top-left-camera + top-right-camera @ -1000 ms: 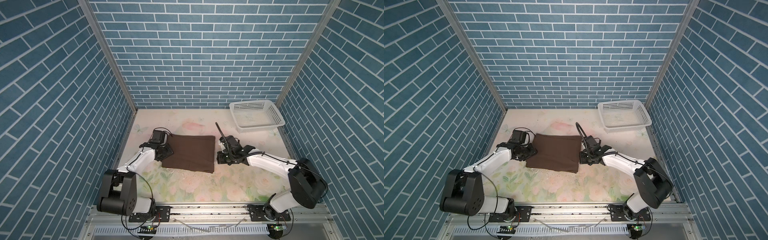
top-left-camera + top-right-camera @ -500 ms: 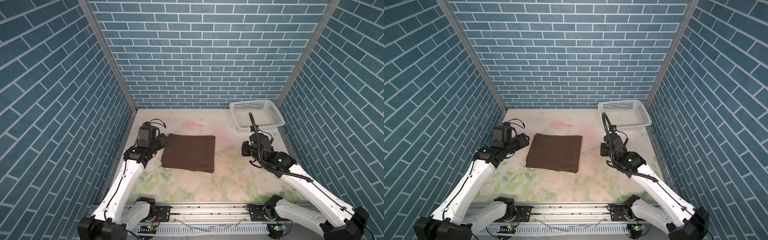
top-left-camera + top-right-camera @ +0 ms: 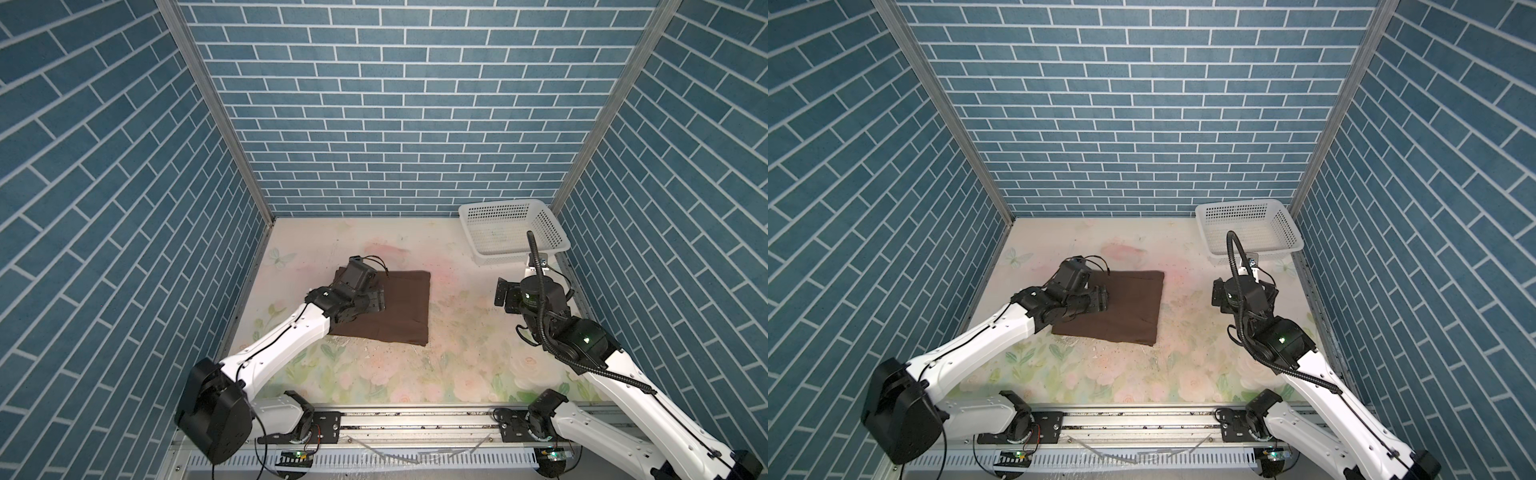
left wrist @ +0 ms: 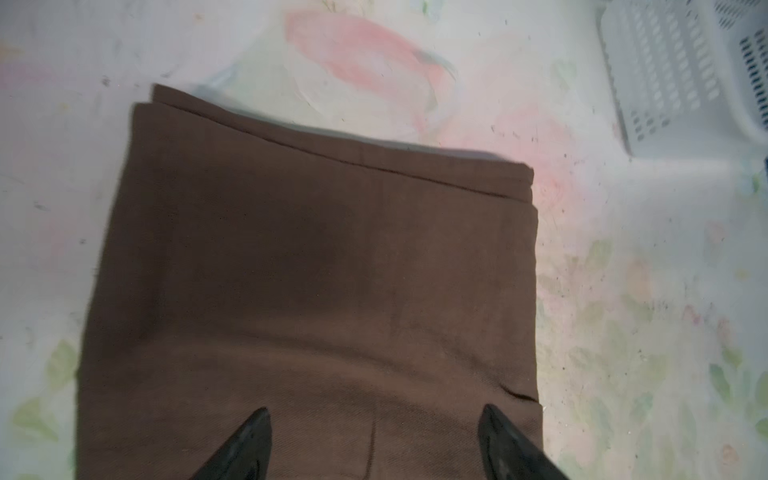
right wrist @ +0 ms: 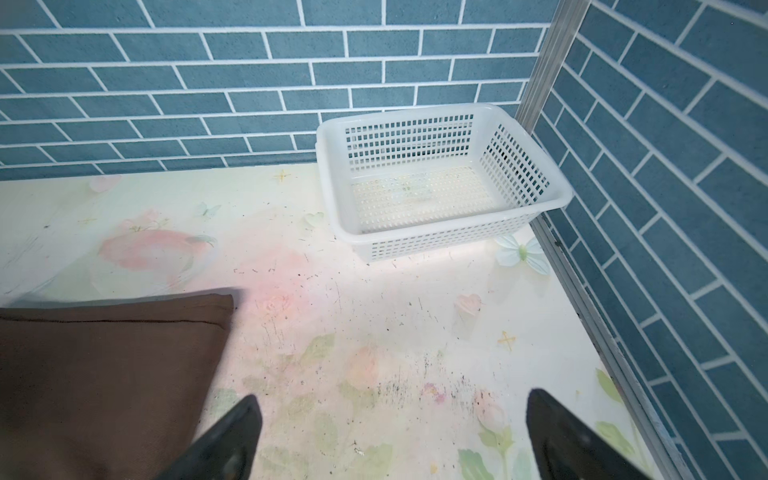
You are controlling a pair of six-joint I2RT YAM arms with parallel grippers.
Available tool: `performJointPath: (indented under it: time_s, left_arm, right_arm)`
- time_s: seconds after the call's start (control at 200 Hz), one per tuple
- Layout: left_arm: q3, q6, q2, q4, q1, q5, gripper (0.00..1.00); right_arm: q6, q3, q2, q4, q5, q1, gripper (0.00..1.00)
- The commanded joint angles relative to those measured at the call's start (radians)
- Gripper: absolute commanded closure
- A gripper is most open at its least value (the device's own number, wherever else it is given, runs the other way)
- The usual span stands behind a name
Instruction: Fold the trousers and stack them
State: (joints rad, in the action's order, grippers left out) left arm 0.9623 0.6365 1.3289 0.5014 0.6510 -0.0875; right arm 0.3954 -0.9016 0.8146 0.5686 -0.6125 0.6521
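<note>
The trousers [image 3: 405,309] [image 3: 1136,309] lie folded into a flat dark brown rectangle on the floral table, left of the middle in both top views. My left gripper [image 3: 377,300] [image 3: 1101,303] hovers over their left part. In the left wrist view it [image 4: 374,415] stands open above the brown cloth [image 4: 311,270], with nothing between its fingers. My right gripper [image 3: 504,296] [image 3: 1218,297] is well to the right of the trousers, above bare table. In the right wrist view it [image 5: 390,405] is wide open and empty, and the trousers' corner [image 5: 104,374] lies off to one side.
A white perforated basket [image 3: 500,206] [image 3: 1239,207] [image 5: 328,187] [image 4: 665,75] stands empty in the back right corner, just beyond my right wrist. Blue brick walls close in the table [image 3: 457,340] on three sides. A metal rail runs along the front edge.
My right gripper has left the trousers' right edge, opened wide and drawn back to the right. My left gripper has opened wider and swung from the left edge to above the cloth.
</note>
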Motion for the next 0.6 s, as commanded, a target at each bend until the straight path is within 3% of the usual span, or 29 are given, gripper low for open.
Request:
performJointPath:
  time_s: [0.0,0.395,0.415,0.43,0.445,0.595]
  left_arm:
    - [0.055,0.025,0.077,-0.015,0.069,-0.047,0.19]
    - [0.156,0.040,0.301,-0.025,0.202,-0.040,0.14]
    - [0.160,0.040,0.310,-0.028,0.205,-0.035,0.13]
    - [0.164,0.041,0.317,-0.028,0.207,-0.035,0.04]
    - [0.166,0.041,0.324,-0.027,0.210,-0.033,0.01]
    - [0.193,0.043,0.374,-0.024,0.221,-0.024,0.00]
  right_arm:
    - [0.004,0.026,-0.004,0.020,-0.046,-0.005,0.01]
    - [-0.006,0.042,-0.008,0.008,-0.057,-0.014,0.02]
    - [-0.006,0.043,-0.007,0.006,-0.056,-0.014,0.02]
    - [-0.006,0.043,-0.006,0.003,-0.055,-0.014,0.02]
    - [-0.006,0.044,-0.005,0.000,-0.053,-0.014,0.02]
    - [-0.003,0.044,0.014,-0.011,-0.040,-0.017,0.02]
